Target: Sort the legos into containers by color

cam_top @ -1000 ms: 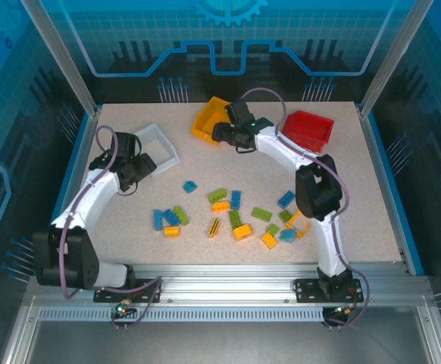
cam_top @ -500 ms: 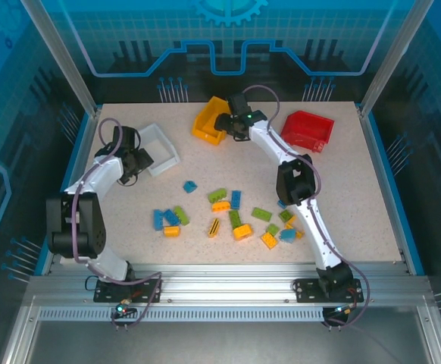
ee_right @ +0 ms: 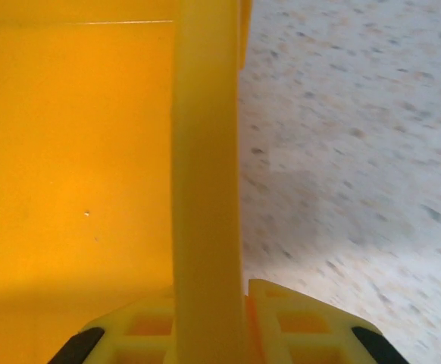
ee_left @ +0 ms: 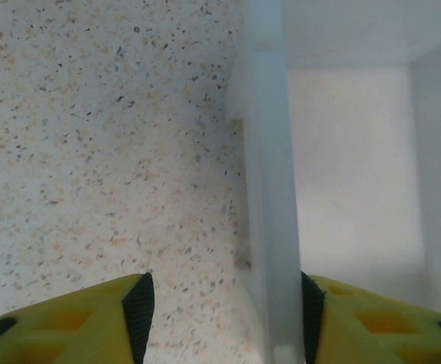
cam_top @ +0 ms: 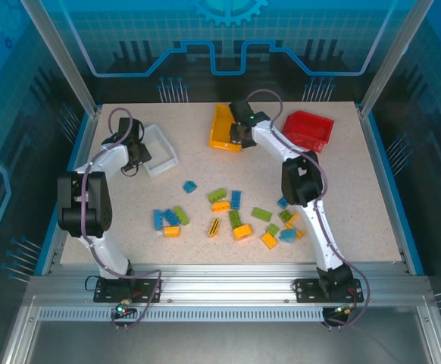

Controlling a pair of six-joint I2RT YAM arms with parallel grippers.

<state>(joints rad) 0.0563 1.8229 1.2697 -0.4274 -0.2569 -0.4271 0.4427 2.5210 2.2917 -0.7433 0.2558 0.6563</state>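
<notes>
— Left claw (cam_top: 136, 156) from overhead: where does it sit?
— At the left edge of the white bin (cam_top: 167, 148), back left on the counter (cam_top: 357, 197). The right claw (cam_top: 239, 139) is at the near end of the yellow-orange bin (cam_top: 222, 125), back centre. The red bin (cam_top: 309, 130) stands near it on the right, apart.
— And the legos (cam_top: 220, 205)?
— Scattered loose across the middle of the counter, nearer the arm bases than the bins. They are small studded bricks in blue, green and yellow-orange, and one is striped black and yellow.
— The surroundings?
— A pale speckled counter with a blue border. Aluminium posts and translucent blue panels with printed line patterns close it in, and a metal rail at the near edge carries the arm bases.
— Left wrist camera?
— One wall of the white bin (ee_left: 270, 227) runs between the yellow fingers (ee_left: 92, 318). It lies against the black pad on the picture's right. Speckled counter (ee_left: 92, 152) shows between the wall and the other pad, so this claw is spread, straddling the wall without clamping it.
— Right wrist camera?
— A wall of the yellow-orange bin (ee_right: 205, 189) passes between the fingers (ee_right: 304, 322), which meet it on both sides: clenched on the bin. Its glossy orange floor lies to the left and the blurred counter (ee_right: 357, 152) to the right.
</notes>
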